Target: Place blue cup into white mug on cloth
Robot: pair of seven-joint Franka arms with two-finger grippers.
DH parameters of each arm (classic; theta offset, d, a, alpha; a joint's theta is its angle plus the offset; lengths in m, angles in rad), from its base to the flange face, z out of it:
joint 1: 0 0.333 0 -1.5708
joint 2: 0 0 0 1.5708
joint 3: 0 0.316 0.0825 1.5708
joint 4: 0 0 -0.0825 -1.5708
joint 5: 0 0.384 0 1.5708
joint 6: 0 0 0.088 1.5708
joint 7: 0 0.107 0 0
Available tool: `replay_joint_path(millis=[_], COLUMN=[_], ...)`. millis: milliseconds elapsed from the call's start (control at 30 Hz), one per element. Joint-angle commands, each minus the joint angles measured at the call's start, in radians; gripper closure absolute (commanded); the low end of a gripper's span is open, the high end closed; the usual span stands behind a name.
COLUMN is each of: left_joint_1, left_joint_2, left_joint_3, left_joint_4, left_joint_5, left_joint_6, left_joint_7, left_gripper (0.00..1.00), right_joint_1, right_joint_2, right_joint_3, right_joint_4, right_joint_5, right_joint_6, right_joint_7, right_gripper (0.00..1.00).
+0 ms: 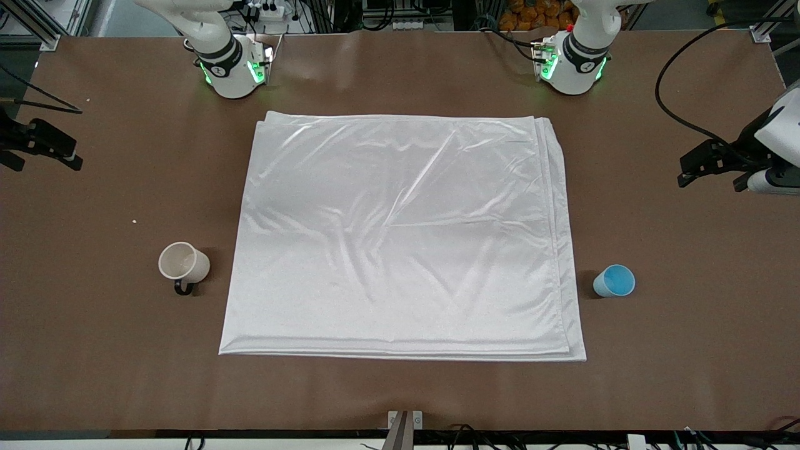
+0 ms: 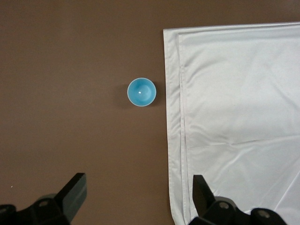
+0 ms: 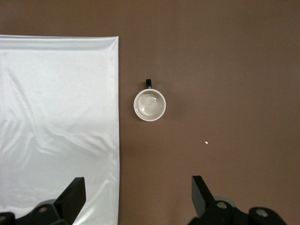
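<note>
Now the blue cup (image 1: 614, 280) stands at lower right, the white mug (image 1: 183, 264) at lower left, both beside the cloth (image 1: 400, 237). Left gripper (image 2: 136, 199) and right gripper (image 3: 137, 197) hang spread wide, empty, fingertips cut off.

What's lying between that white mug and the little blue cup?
The cloth fills the stretch between the white mug and the blue cup; both cups stand on bare table beside it. The front view shows this best.
</note>
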Motion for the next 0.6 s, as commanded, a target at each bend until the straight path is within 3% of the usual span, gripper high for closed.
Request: replay_joint_path(millis=[0,567], left_joint_1=[0.015,0.029], left_joint_2=[0.000,0.017], left_joint_3=[0.001,0.001], left_joint_4=[0.016,0.016], left_joint_5=[-0.009,-0.009], left_joint_6=[-0.018,-0.018], left_joint_7=[0.029,0.026], left_gripper=[0.00,0.00], right_joint_1=[-0.010,-0.015], right_joint_2=[-0.008,-0.002], right_joint_3=[0.004,0.002], right_joint_4=[0.005,-0.008], right_joint_5=[-0.006,0.001], right_joint_6=[-0.004,-0.004], right_joint_7=[-0.005,-0.004], right_gripper=[0.00,0.00])
